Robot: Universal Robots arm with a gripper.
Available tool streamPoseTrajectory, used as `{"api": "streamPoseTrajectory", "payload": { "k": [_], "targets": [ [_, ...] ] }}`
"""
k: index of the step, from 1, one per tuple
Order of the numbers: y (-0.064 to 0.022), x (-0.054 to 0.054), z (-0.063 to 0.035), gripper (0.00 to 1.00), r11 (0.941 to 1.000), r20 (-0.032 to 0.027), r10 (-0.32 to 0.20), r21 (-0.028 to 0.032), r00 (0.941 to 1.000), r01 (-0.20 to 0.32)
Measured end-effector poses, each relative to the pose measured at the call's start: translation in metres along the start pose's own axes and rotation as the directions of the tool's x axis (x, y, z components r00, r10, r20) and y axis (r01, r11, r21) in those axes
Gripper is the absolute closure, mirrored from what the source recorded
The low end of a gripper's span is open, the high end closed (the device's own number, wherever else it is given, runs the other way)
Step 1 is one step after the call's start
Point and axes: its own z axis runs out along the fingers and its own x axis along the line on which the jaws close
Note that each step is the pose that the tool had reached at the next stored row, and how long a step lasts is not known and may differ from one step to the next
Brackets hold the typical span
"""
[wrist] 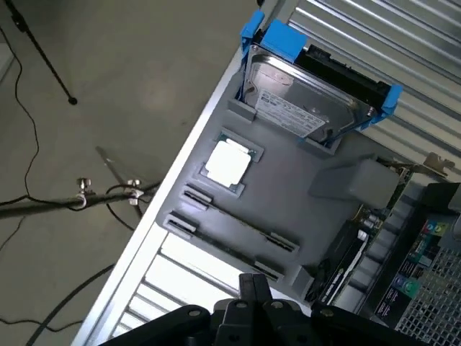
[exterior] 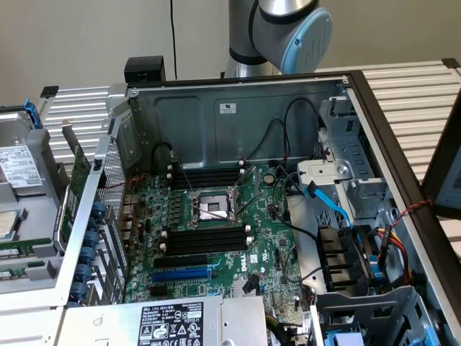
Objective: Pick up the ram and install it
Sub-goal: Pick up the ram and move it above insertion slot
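The hand [wrist: 252,306] hangs over the grey parts tray [wrist: 302,194] with nothing visibly in its hold. Whether it stands open or closed, I cannot tell. The ram [wrist: 241,222] rests in its cradle on the tray, near the hand and just beyond its tip. The processor [wrist: 229,162] and hard drive [wrist: 302,101] lie farther off. In my judgement the pick-up goes best if the hand squares up with the stick's length, centres between the 2 end holders, grips the long flat faces, and lifts straight up so the stick does not jam.
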Motion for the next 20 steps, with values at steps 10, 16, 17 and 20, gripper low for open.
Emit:
{"api": "streamPoseTrajectory", "payload": {
  "k": [10,16,17,20],
  "targets": [
    [0.0,0.0,0.0003,0.9,0.9835,-0.0075,-0.181,-0.0024,0.9835,0.181],
    [0.0,0.0,0.0005,0.9,0.9582,-0.0118,-0.286,-0.0045,0.9581,0.286],
    [-0.0001,0.0,0.0006,0.9,0.9524,-0.0125,-0.305,-0.0049,0.9523,0.305],
    [-0.0001,0.0,0.0007,0.9,0.9346,-0.0145,-0.356,-0.0062,0.9345,0.356]
  ]
}}
